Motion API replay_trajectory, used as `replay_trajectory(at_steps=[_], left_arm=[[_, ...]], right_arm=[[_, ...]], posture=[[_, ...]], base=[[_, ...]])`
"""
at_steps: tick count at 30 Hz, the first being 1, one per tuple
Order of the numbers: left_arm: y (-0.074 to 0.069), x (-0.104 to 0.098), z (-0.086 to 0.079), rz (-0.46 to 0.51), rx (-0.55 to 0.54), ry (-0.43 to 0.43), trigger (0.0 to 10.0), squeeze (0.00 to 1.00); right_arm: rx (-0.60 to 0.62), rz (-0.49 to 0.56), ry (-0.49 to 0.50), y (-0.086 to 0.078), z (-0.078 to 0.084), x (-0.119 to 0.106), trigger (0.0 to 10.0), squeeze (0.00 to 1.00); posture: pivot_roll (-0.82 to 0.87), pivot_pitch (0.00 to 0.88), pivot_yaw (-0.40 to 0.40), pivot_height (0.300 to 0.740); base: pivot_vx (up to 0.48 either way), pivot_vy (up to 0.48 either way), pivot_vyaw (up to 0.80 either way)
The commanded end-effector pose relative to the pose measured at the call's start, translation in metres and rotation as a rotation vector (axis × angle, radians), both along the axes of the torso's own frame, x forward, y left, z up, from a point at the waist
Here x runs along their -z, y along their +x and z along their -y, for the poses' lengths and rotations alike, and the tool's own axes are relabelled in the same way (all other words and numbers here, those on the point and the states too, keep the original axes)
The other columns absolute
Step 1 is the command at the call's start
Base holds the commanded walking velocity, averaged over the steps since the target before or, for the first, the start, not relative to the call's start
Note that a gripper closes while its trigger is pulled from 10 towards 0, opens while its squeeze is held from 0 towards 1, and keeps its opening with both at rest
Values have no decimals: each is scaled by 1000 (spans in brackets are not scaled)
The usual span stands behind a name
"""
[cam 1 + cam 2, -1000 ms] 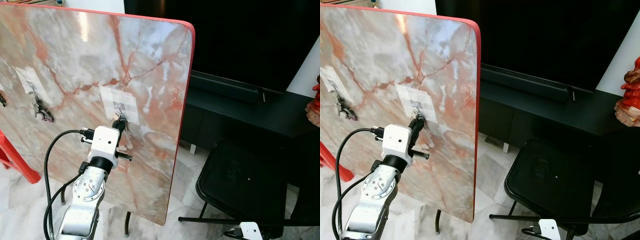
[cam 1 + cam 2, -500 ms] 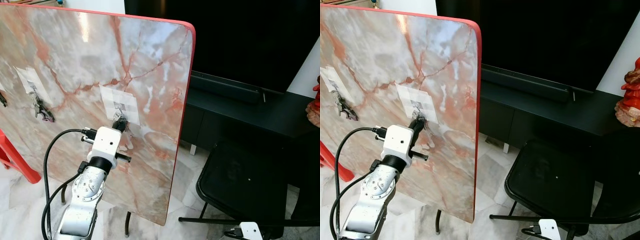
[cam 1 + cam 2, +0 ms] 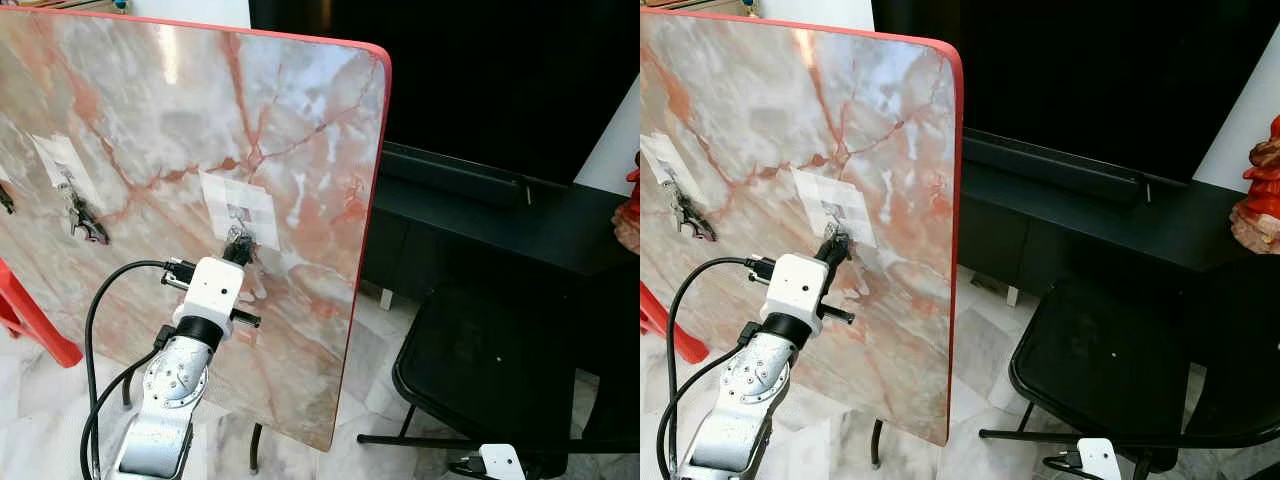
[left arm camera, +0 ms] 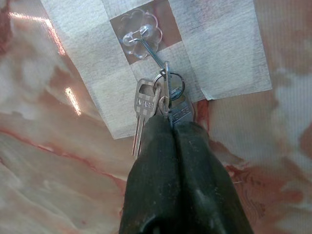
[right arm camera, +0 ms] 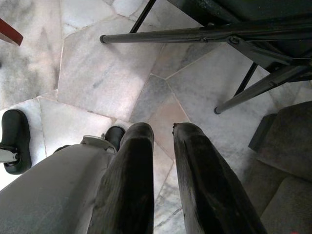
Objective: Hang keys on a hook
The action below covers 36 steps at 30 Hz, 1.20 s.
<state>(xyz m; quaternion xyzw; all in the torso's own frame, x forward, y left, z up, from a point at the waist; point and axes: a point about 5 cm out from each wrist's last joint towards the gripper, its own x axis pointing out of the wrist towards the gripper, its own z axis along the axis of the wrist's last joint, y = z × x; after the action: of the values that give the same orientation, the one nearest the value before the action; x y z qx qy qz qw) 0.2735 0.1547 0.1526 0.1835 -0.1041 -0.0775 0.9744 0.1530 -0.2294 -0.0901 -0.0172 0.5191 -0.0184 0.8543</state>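
Observation:
A marble board with a red rim [image 3: 372, 200] stands upright before me. On a taped white patch [image 3: 238, 208] sits a clear flower-shaped hook [image 4: 141, 36] with a metal wire prong. My left gripper [image 4: 170, 124] is shut on a bunch of silver keys [image 4: 142, 105], just below the hook. The key ring [image 4: 176, 84] sits at the tip of the prong, which seems to pass through it. In the eye views the left gripper [image 3: 237, 247] touches the board at the patch. My right gripper [image 5: 163, 129] hangs low over the floor, open, with nothing between its fingers.
Another bunch of keys [image 3: 85, 222] hangs from a second taped hook further left on the board. A black folding chair [image 3: 490, 370] stands to the right. Behind it runs a dark TV cabinet [image 3: 480, 215]. Pale stone tiles [image 5: 97, 73] cover the floor.
My left wrist has sunk a little, and the gripper stays shut on the keys at the hook. The right arm has not moved.

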Motion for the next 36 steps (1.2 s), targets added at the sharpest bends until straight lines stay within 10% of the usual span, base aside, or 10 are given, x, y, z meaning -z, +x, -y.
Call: replay_trajectory(at_steps=[1, 18, 28, 29, 30, 31, 36], left_arm=[[-3, 21, 7, -97, 37, 16, 10000, 973], [-6, 27, 5, -111, 32, 7, 10000, 1000], [-26, 79, -32, -306, -76, -49, 10000, 973], [-32, 95, -42, -372, -122, -86, 10000, 353], [-32, 95, -42, -372, -122, -86, 10000, 353], [-35, 103, -48, -399, -152, -101, 10000, 0], [-52, 151, -77, -563, -344, -212, 10000, 0]], right_arm=[[-7, 1, -5, 1, 1, -1, 10000, 0], [-5, 0, -7, 1, 1, -1, 10000, 0], [-3, -2, -7, 0, 2, 0, 10000, 0], [-3, -2, -7, 0, 2, 0, 10000, 0], [-3, -2, -7, 0, 2, 0, 10000, 0], [-3, -2, -7, 0, 2, 0, 10000, 0], [-5, -3, -10, 0, 2, -1, 10000, 0]], posture=[[44, 0, -56, 721], [43, 0, -57, 721], [43, 0, -54, 721], [43, 0, -54, 721], [43, 0, -54, 721], [43, 0, -54, 721], [51, 0, -60, 721]], base=[[0, 0, 0], [0, 0, 0], [0, 0, 0], [0, 0, 0], [0, 0, 0], [0, 0, 0], [0, 0, 0]])
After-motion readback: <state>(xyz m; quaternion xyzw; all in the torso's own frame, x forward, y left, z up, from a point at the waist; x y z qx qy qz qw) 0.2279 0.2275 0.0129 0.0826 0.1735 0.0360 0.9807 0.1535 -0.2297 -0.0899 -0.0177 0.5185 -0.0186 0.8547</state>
